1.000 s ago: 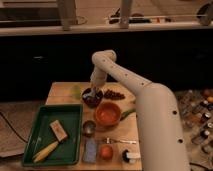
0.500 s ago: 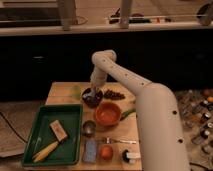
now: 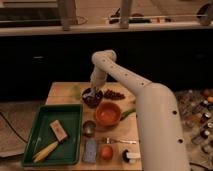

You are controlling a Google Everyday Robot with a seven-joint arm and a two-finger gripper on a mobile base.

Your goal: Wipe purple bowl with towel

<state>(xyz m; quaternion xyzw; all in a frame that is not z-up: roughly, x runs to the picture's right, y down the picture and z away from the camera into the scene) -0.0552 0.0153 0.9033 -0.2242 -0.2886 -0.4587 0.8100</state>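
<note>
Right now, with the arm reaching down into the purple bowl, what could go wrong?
The gripper is at the purple bowl, which sits close to the orange bowl; a sideways push might knock the two together. The small metal cup also stands near, so a sliding bowl may hit it. The dark red cluster beside the bowl could get scattered.

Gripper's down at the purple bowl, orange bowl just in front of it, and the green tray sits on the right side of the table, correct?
Not quite. In the camera view the green tray lies on the left side of the table. The rest holds: the gripper is down at the purple bowl, the orange bowl just in front.
</note>
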